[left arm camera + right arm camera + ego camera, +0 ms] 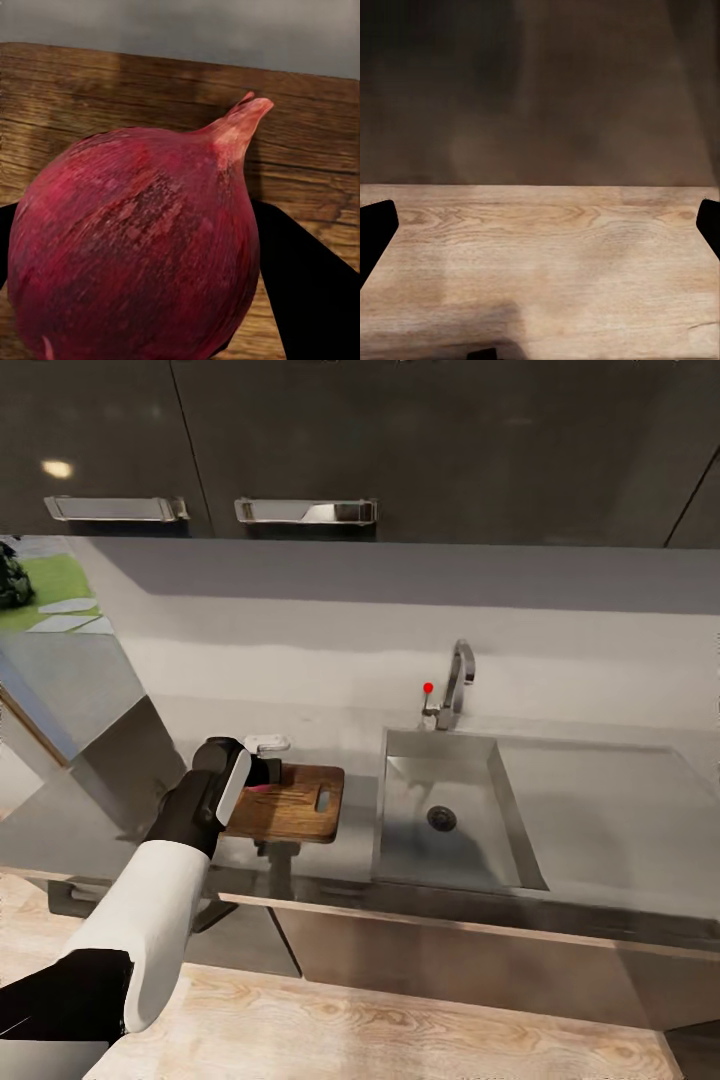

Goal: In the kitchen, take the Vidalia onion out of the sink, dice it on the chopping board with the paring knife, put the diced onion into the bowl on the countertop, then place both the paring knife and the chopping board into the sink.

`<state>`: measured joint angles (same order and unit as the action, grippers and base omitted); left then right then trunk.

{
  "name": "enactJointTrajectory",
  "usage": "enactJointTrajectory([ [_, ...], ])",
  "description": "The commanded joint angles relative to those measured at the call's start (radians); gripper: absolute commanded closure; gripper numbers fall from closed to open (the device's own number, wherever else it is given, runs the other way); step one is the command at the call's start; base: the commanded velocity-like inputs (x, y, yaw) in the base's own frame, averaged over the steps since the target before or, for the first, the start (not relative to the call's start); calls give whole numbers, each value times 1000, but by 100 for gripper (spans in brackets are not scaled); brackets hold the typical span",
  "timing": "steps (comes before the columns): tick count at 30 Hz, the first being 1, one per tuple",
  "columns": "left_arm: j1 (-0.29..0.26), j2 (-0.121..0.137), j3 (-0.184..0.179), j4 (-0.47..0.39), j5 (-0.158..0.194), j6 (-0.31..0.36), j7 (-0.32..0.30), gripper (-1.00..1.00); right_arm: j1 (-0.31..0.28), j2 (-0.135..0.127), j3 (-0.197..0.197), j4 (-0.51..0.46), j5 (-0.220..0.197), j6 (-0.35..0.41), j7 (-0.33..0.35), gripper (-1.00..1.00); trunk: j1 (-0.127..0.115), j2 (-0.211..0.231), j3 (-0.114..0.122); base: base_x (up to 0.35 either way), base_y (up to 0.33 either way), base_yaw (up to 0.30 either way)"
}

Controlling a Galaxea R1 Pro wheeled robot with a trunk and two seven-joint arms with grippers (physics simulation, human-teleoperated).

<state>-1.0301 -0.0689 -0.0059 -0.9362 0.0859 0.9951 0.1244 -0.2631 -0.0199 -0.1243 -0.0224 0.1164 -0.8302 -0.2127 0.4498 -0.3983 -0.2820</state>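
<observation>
In the left wrist view the Vidalia onion (135, 247), dark pink with a short tip, sits between two black fingers (311, 289), just above the brown chopping board (150, 97). My left gripper (262, 773) is shut on the onion (262, 786) over the left end of the board (300, 805) on the grey countertop (150, 760). The white bowl (267, 742) stands right behind the gripper. To the right lies the sink (400, 840), its basin bare around the drain. My right gripper (540, 225) is open, its fingertips wide apart over wooden floor. The paring knife is out of view.
A chrome tap (455, 685) with a red dot stands behind the basin, and a flat drainboard (600, 800) runs to its right. Dark upper cabinets (300, 440) hang above the wall. Light wooden floor (400, 1030) lies in front of the counter.
</observation>
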Motion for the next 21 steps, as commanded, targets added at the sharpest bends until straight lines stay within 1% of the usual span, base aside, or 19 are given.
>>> enactJointTrajectory([
  [1, -1, 0, -1, 0, 9, 4, 9, 100, -1, 0, -8, 1, 11, -3, -4, -100, 0, -2, -2, -117, 0, 0],
  [11, 0, 0, -1, 11, 9, 4, 9, 100, -1, 0, -8, 1, 11, -2, -4, -100, 0, -2, -3, -18, 0, 0],
  [21, -1, 0, -1, 27, 8, 4, 9, 100, -1, 0, -8, 1, 11, -1, -4, -100, 0, -2, -18, 0, 0, 0],
])
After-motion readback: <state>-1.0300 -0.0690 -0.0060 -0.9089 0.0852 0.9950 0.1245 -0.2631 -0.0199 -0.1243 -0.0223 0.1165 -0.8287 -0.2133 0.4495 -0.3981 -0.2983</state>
